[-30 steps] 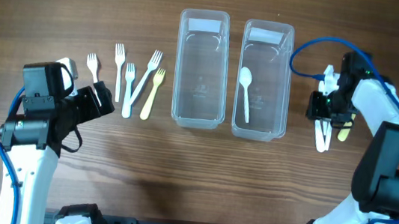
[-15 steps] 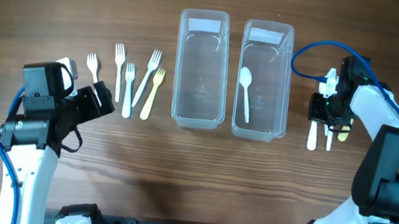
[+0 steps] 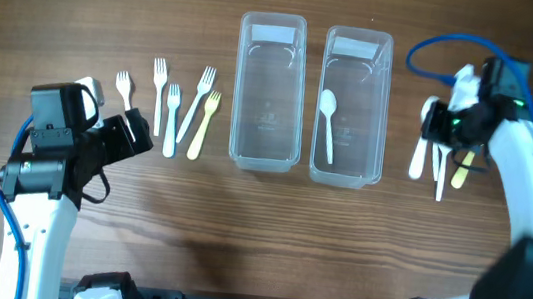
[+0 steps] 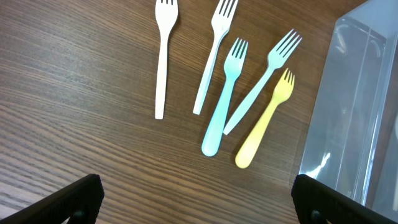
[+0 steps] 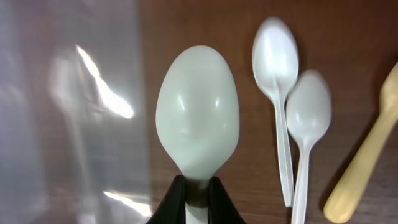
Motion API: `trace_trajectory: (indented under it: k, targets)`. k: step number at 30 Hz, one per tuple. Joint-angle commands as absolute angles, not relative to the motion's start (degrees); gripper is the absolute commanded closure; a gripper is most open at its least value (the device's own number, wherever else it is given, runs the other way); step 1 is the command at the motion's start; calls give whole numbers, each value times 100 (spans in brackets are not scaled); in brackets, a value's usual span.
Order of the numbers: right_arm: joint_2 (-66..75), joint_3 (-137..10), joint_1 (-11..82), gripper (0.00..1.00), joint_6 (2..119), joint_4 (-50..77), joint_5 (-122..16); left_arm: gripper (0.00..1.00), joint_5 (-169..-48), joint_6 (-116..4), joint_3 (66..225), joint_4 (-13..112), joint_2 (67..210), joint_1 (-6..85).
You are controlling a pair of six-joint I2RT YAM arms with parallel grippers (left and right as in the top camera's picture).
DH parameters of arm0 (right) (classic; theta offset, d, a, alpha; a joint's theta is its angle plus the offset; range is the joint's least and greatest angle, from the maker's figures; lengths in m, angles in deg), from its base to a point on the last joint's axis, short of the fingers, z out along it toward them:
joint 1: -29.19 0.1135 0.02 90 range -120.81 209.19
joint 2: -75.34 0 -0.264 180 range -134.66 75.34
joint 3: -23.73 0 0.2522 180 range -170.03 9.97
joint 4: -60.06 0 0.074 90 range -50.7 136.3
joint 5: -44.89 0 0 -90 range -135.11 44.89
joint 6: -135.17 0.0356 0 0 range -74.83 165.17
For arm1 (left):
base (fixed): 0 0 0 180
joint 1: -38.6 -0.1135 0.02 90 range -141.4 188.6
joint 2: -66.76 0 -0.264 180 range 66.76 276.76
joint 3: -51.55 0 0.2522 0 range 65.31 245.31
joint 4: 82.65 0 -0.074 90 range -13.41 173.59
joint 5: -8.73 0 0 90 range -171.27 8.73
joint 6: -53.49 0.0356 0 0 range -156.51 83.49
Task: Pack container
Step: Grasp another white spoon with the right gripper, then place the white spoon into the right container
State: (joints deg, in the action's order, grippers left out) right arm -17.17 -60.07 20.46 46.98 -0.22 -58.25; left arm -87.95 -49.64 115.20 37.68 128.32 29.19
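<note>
Right gripper (image 5: 194, 191) pressed shut on handle of pale spoon (image 5: 198, 118), bowl pointing to 12 o'clock in the wrist view, over bare wood just at 3 o'clock of the right container (image 3: 386, 103), not inside it. At 3 o'clock of the held spoon, on the table (image 3: 257, 229): long white spoon (image 5: 275, 59), small white spoon (image 5: 308, 112) just beside it, and a tan handle (image 5: 360, 168) further toward 4 o'clock; can't tell the utensil type of the tan one. From overhead the right gripper (image 3: 442, 124) sits at 3 o'clock of the table, just beside the right container. Inside that container lies one white spoon (image 3: 327, 126), bowl toward 12 o'clock. Left container (image 3: 236, 86) touches or nearly touches it at 9 o'clock, nothing visible inside. Left gripper (image 4: 199, 202) spread wide, holding nothing, hovering at 8 o'clock of the forks. Five forks lie at 9 o'clock of the left container, tines to 12 o'clock: white fork (image 4: 163, 56), second white fork (image 4: 210, 59), teal fork (image 4: 222, 106), angled white fork (image 4: 264, 78), yellow fork (image 4: 266, 121).
</note>
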Motion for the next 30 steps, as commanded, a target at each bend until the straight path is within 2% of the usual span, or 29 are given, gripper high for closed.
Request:
trace_trajectory:
  k: [1, 5, 9, 12, 14, 20, 22, 25, 26, 30]
  targets:
    - [-674, -6245, 2076, 96, 4842, -22, -6813, 0, -8760, -4870, 11631, 3779, 12839, 2885]
    - [47, -6241, 2273, 96, 5126, 2, -7257, 0, -8760, -4870, 11631, 3779, 12839, 2885]
    - [-62, -6062, 2953, 96, 5307, 161, -7185, 0, -8758, -4870, 11631, 3779, 12839, 2885]
    - [-541, -5804, 3615, 96, 5755, 577, -6776, 0, -8758, -4870, 11631, 3779, 12839, 2885]
    - [-1174, -5738, 4043, 96, 6053, 799, -6002, 0, -8760, -4870, 11631, 3779, 12839, 2885]
    - [-2388, -5738, 4155, 95, 6186, 1287, -5891, 0, -8760, -4870, 11631, 3779, 12839, 2885]
    - [-2628, -5741, 4155, 87, 6186, 1359, -5884, 0, -8760, -4870, 11631, 3777, 12839, 2885]
    - [-2558, -5802, 4150, 65, 6013, 1267, -5882, 0, -8758, -4870, 11631, 3768, 12839, 2885]
    - [-2457, -5878, 4150, 55, 5897, 1197, -5884, 0, -8758, -4870, 11631, 3768, 12839, 2885]
    - [-1601, -6245, 4050, 45, 5386, 974, -5766, 0, -8760, -4870, 11631, 3768, 12839, 2885]
